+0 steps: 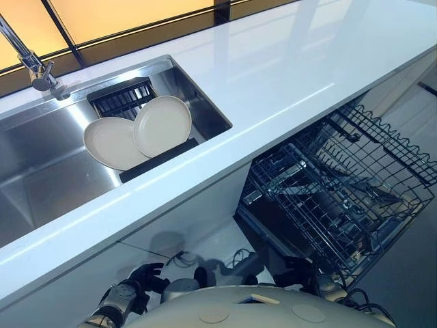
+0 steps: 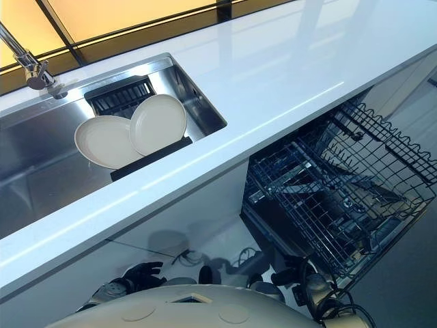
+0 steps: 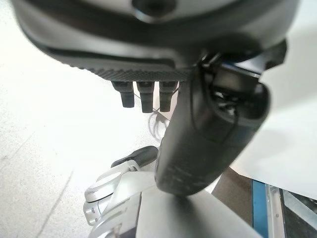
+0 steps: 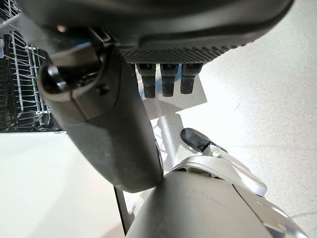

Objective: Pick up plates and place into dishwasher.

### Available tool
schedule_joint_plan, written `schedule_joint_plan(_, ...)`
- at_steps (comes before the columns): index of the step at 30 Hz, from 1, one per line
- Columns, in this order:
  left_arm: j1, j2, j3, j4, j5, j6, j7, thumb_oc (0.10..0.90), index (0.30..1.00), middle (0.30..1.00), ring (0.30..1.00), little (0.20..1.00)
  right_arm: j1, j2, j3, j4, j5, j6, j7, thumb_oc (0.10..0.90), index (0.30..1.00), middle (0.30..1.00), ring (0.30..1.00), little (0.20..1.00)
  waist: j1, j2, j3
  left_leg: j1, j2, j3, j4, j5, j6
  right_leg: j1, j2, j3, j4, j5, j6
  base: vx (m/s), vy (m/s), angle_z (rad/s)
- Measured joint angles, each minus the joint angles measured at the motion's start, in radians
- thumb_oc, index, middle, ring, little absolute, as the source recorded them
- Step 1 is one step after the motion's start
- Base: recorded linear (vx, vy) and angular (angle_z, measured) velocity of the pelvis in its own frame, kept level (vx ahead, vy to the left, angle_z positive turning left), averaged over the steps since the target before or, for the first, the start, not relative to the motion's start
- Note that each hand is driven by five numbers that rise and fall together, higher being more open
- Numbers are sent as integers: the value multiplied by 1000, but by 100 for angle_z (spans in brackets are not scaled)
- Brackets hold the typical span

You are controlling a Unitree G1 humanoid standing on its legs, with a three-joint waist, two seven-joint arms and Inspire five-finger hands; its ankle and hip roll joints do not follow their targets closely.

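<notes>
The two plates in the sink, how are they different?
The right plate leans in front, its round face fully showing; the left plate sits behind, partly covered by it. The right plate stands higher against the dark rack; the left plate lies lower and flatter. Both are cream, round and plain.

Two plates [image 1: 140, 132] in sink [image 1: 41, 171], dishwasher rack [image 1: 341, 191] lower right
</notes>
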Motion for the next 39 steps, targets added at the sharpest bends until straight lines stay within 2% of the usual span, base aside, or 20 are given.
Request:
schedule_joint_plan(6,-2,0,0,13,-21,-14,-4,800,900,900,900,900,-2,0,1,0,-7,0,0,800,900,900,900,900,-1,0,0,0,0,1,0,2,1,0,0,1,0,0,0,0,0,0)
schedule_joint_plan(11,2,5,5,-7,-100,-25,-63,800,900,900,900,900,-3,0,0,-2,-10,4,0,800,900,900,900,900,0,0,1,1,0,2,0,4,1,-2,0,1,0,0,0,-8,2,0)
schedule_joint_plan(15,0,27,-27,-145,-31,-68,-189,800,900,900,900,900,-7,-4,0,-17,-20,22,4,800,900,900,900,900,0,5,8,-1,0,2,0,5,0,-4,-1,2,0,0,0,-42,32,0)
schedule_joint_plan(17,-25,60,-129,-278,114,-90,-258,800,900,900,900,900,-14,-14,4,-26,-21,33,15,800,900,900,900,900,-4,14,18,-2,0,7,0,5,0,-7,-1,7,0,0,0,-41,63,-6)
schedule_joint_plan(19,-52,110,-225,-415,195,-79,-337,800,900,900,900,900,-23,-28,9,-42,-27,43,28,800,900,900,900,900,-17,26,29,-2,0,10,-1,5,1,-9,-1,10,0,0,0,-22,44,-5)
schedule_joint_plan(20,-64,128,-235,-474,208,-75,-397,800,900,900,900,900,-31,-32,9,-45,-41,47,30,800,900,900,900,900,-26,35,35,-1,0,10,0,6,2,-8,-1,10,0,1,0,0,0,0)
schedule_joint_plan(21,-78,150,-242,-554,205,-43,-472,800,900,900,900,900,-34,-37,9,-45,-42,46,30,800,900,900,900,900,-32,42,40,-1,0,10,0,6,2,-8,-1,11,0,1,0,0,0,0)
schedule_joint_plan(23,-75,183,-269,-699,103,63,-603,800,900,900,900,900,-35,-41,11,-44,-42,38,25,800,900,900,900,900,-35,49,52,-1,1,8,0,7,2,-7,0,10,0,2,-2,6,-6,2)
schedule_joint_plan(24,-75,189,-280,-786,40,165,-725,800,900,900,900,900,-36,-45,12,-38,-42,31,22,800,900,900,900,900,-28,50,63,-1,2,4,0,8,0,-7,0,10,0,2,-2,19,-17,7)
schedule_joint_plan(25,-74,193,-287,-820,10,202,-762,800,900,900,900,900,-37,-45,14,-32,-43,28,21,800,900,900,900,900,-26,51,67,-2,2,1,0,9,0,-6,0,10,0,2,-2,25,-20,14)
schedule_joint_plan(26,-74,208,-302,-900,-57,271,-821,800,900,900,900,900,-46,-45,17,-15,-45,22,18,800,900,900,900,900,-24,52,68,-4,2,-5,0,11,-1,-6,0,10,0,2,-2,24,-23,11)
schedule_joint_plan(28,-75,256,-316,-1043,-126,372,-845,800,900,900,900,900,-48,-44,21,-7,-46,14,12,800,900,900,900,900,-21,59,68,1,3,-7,0,12,-2,1,2,10,0,1,-2,28,-37,6)
schedule_joint_plan(30,-79,255,-281,-1153,-301,453,-863,800,900,900,900,900,-46,-46,22,-2,-45,5,-5,800,900,900,900,900,-21,72,66,1,1,-9,-1,14,-2,3,1,10,0,1,-2,20,-44,4)
schedule_joint_plan(34,-105,222,-216,-1320,-563,456,-892,800,900,900,900,900,-31,-53,23,19,-38,-16,-24,800,900,900,900,900,-21,86,52,7,1,-17,-4,12,-4,11,2,10,-5,1,-1,5,-38,2)
schedule_joint_plan(39,-118,143,-194,-1422,-875,384,-906,800,900,900,900,900,-23,-69,36,21,-37,-38,-39,800,900,900,900,900,-22,106,37,7,1,-26,0,16,-3,14,3,6,0,2,-1,-6,-44,3)
